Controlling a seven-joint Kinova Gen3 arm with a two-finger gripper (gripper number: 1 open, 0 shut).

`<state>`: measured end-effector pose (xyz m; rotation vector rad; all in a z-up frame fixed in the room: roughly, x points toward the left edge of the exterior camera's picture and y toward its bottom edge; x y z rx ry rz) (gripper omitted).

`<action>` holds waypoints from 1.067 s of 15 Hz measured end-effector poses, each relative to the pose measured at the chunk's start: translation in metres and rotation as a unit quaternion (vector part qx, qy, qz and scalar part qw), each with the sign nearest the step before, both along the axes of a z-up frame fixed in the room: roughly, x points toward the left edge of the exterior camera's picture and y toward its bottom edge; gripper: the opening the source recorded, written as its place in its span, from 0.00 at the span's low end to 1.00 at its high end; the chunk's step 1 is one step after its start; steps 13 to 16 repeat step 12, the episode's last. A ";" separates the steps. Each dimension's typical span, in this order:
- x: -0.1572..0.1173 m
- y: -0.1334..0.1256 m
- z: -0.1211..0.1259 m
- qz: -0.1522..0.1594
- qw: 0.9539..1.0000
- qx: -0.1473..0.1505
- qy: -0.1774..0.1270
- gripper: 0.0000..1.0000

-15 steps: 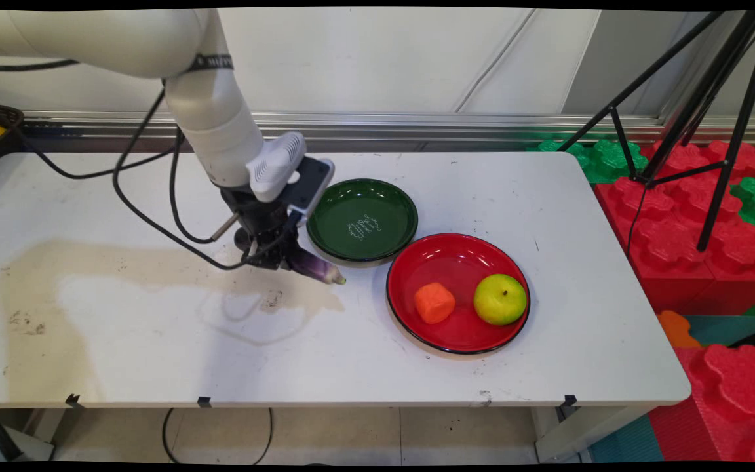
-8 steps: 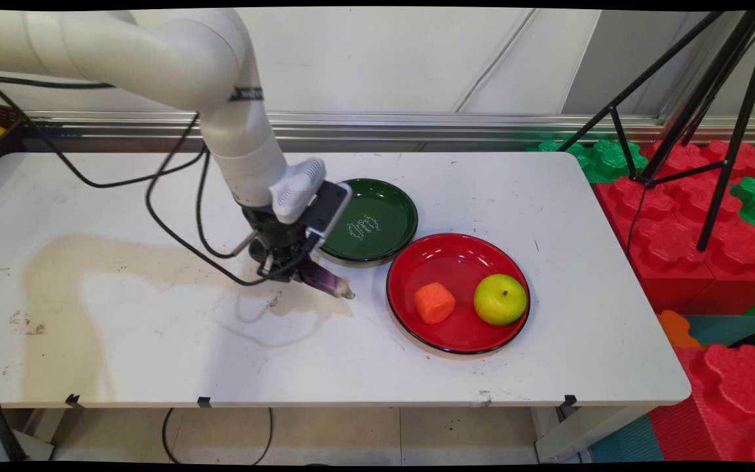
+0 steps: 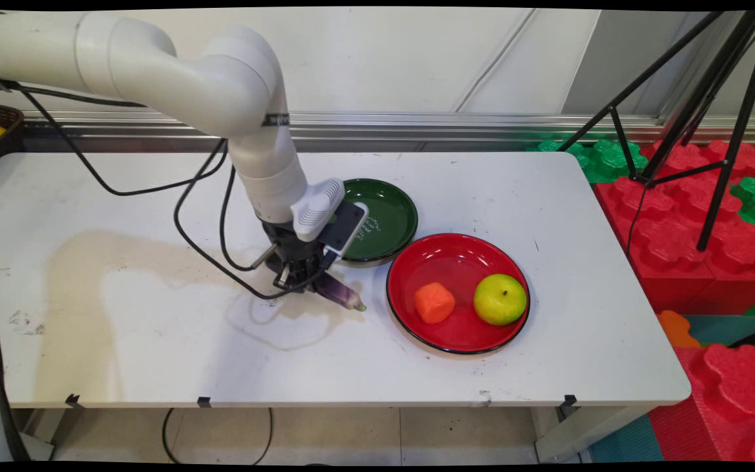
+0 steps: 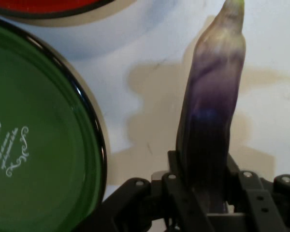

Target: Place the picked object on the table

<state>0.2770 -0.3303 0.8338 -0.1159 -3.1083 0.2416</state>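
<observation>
Purple eggplant (image 4: pixel 212 111) juts from between the black fingers (image 4: pixel 181 193) clamping its base.

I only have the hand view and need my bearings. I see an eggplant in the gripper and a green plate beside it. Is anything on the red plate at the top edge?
Observer: Yes. The red plate holds an orange chunk and a green apple, side by side.
Operator: Is the green plate empty all over?
Observer: The part of the green plate that shows is bare; the arm hides its left side.
Operator: Which way does the eggplant point?
Observer: The eggplant, in the gripper, has its tip toward the red plate, just short of its rim.
</observation>
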 end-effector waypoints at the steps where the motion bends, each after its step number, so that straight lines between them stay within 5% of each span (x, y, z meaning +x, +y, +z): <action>1: -0.002 -0.001 -0.003 -0.003 1.000 0.000 0.000 0.00; 5: -0.008 -0.002 -0.011 -0.012 1.000 -0.002 0.000 0.00; 6: -0.009 -0.002 -0.012 -0.014 1.000 -0.003 0.000 1.00; 16: -0.011 0.000 -0.011 -0.022 1.000 -0.016 0.001 1.00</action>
